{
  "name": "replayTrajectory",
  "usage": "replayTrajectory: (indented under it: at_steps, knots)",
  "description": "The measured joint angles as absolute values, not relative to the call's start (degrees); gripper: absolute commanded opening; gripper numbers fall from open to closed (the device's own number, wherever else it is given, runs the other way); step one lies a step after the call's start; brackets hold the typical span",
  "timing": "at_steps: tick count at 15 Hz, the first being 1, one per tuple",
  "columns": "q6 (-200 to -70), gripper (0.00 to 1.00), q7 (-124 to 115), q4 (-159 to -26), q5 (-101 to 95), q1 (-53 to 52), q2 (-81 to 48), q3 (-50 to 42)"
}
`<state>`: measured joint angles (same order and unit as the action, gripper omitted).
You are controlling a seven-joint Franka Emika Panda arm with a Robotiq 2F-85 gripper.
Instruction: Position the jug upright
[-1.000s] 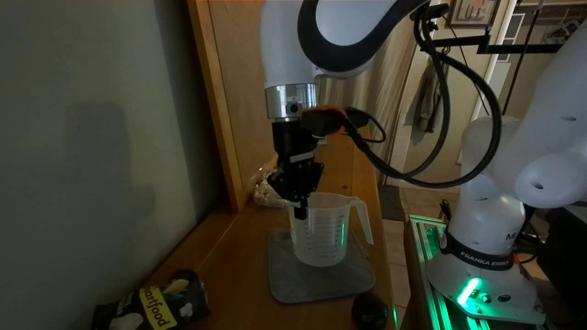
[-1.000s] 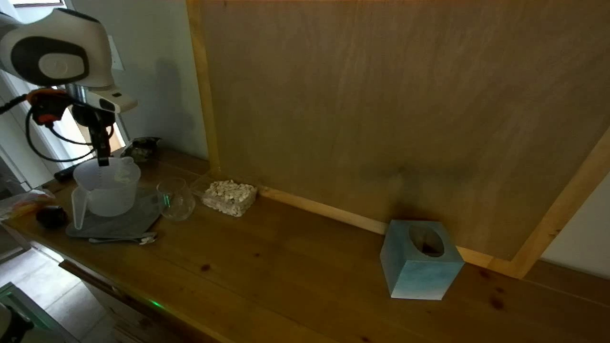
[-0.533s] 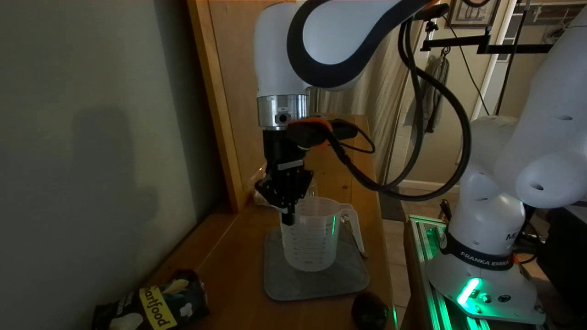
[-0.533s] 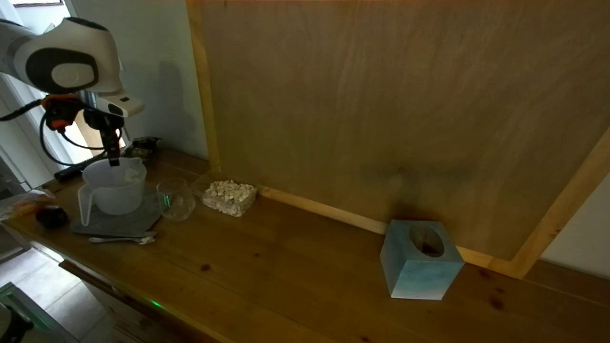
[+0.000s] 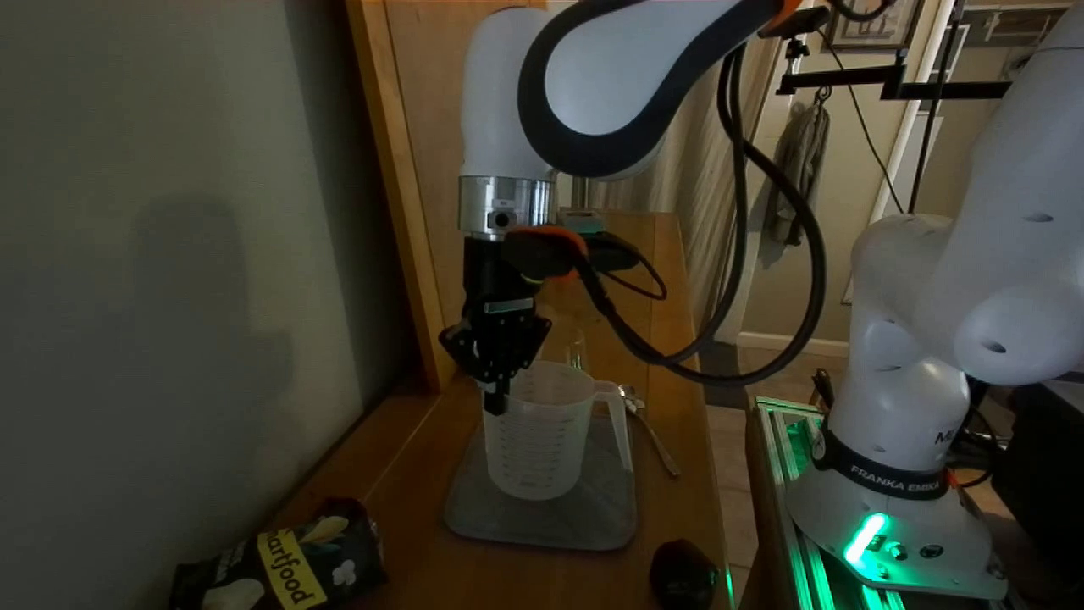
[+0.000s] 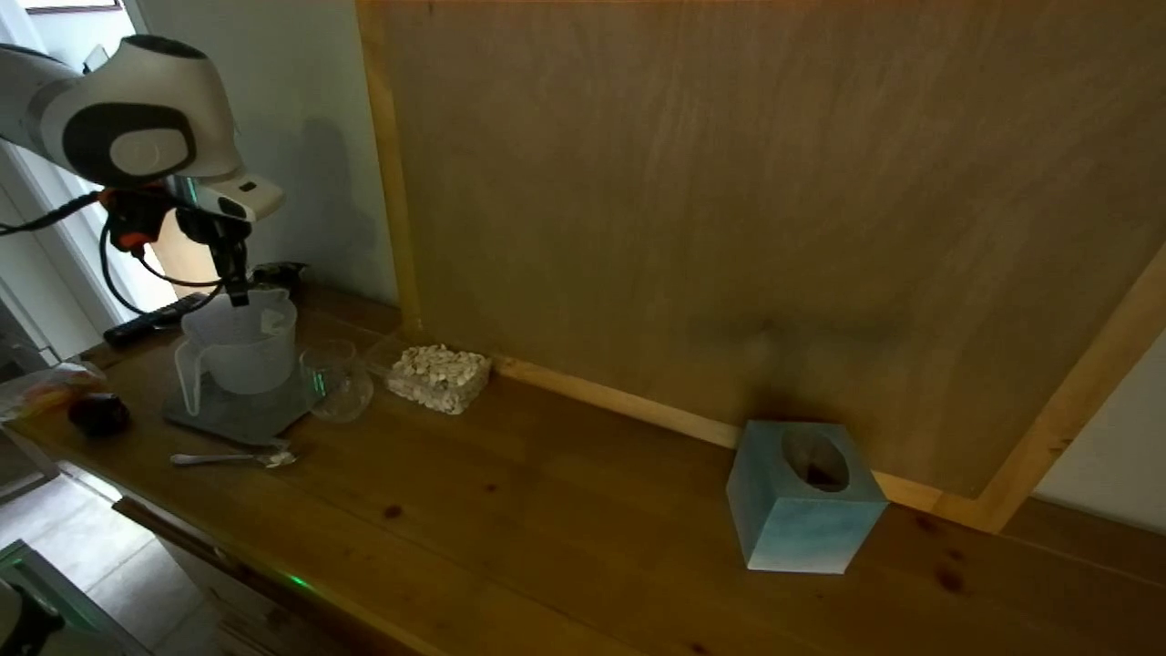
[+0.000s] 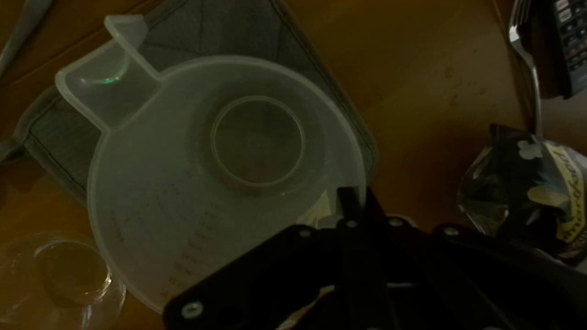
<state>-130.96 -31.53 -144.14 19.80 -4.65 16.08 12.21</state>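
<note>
**Looks like a home**

A measuring jug (image 5: 542,449), fork (image 7: 533,73), snack bag (image 5: 288,559) and remote control (image 7: 575,46) gather at a wooden counter (image 6: 583,547); a framed picture (image 5: 876,25), a curtain (image 5: 694,186) and a hanging cloth (image 5: 800,169) beyond look domestic. Whether it is the kitchen cannot be told.

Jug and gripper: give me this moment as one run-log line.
gripper: shut on jug, at rim | pose: looks upright, on grey pad | release: not yet | nearby: clear glass
</note>
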Motion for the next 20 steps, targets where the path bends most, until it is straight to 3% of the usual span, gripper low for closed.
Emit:
replayTrajectory:
  at_steps: [2,11,20]
  knots:
    - [-131.2,0.35,-31.6,-143.6,19.9,-4.7,15.5,12.2]
    - [-129.6,0.97,-34.2,-139.5,14.5,-5.2,16.8,13.9]
    - [-107.9,1.0,-36.5,-132.1,5.5,-5.3,21.5,14.8]
